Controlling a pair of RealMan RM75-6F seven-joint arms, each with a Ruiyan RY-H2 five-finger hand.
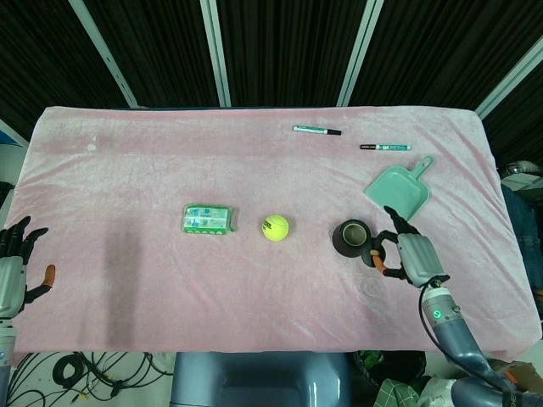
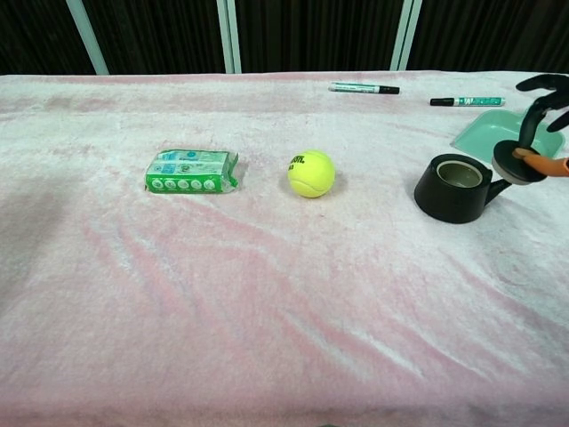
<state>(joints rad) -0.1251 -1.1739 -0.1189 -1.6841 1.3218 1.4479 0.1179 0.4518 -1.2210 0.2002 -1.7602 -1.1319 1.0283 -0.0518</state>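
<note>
Dark brand lettering, too small to read with certainty, curves across the yellow tennis ball [image 2: 311,173] well to the left of the right hand [image 2: 542,124], and the printing on the green packet [image 2: 191,171] further left and the two markers [image 2: 364,88] is illegible.

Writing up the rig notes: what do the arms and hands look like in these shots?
Right hand: grey-silver back plate, black fingers, orange thumb tip. Its grey forearm carries a small green-lit ring marking. Left hand: same grey body, black fingers, orange thumb tip, at the frame's left edge. No sleeves visible on either arm; a black cable runs along the right arm.
</note>
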